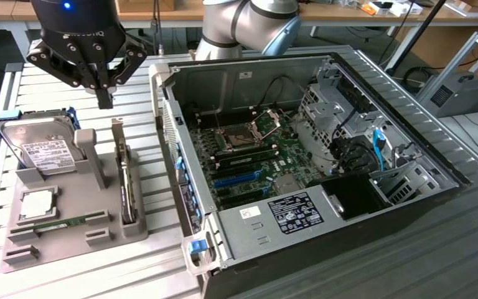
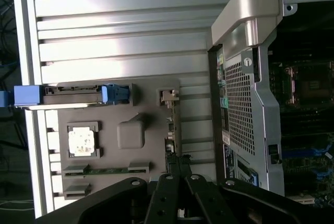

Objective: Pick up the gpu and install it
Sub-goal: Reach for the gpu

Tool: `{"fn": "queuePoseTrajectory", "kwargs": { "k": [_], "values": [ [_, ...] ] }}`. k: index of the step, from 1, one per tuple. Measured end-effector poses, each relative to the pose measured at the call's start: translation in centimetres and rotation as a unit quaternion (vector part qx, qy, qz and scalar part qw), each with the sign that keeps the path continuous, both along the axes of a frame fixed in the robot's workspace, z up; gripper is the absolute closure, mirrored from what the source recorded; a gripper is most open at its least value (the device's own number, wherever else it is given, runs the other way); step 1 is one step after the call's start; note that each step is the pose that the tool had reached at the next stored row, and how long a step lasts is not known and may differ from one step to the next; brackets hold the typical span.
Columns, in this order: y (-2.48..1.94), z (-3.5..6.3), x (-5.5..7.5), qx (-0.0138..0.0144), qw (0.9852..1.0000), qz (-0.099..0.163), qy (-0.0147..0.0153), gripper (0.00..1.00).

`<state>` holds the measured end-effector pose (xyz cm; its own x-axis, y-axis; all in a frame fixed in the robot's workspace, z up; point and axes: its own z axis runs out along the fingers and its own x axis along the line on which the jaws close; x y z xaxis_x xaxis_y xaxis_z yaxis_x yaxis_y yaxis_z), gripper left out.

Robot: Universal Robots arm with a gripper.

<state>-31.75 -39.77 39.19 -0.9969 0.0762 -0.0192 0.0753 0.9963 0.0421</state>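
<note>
The gpu (image 1: 124, 177) stands on its long edge in a slot of the grey holder (image 1: 73, 240) on the exterior view's left. In the wrist view the gpu (image 2: 169, 130) shows edge-on, as a thin dark strip with its metal bracket at the far end. My gripper (image 1: 104, 98) hangs high above the card and its holder. It is shut, with nothing between its fingers. In the wrist view my gripper (image 2: 177, 161) has its closed tips right over the card's near end, apart from it.
The holder also carries a silver hard drive (image 1: 44, 149) with blue rails, a processor (image 1: 38, 205) and a green memory stick (image 1: 65, 222). The open computer case (image 1: 363, 81) lies on the exterior view's right, motherboard (image 1: 248, 162) exposed, with a blue slot (image 1: 239, 179).
</note>
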Motion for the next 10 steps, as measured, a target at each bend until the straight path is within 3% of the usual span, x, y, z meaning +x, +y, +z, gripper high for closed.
{"fn": "queuePoseTrajectory", "kwargs": {
  "k": [6,10],
  "values": [
    [-0.06,0.00,-0.04,0.0000,1.0000,0.000,0.0000,0.89],
    [-0.71,0.01,-0.02,-0.0001,1.0000,0.000,0.0001,0.89]
  ]
}}
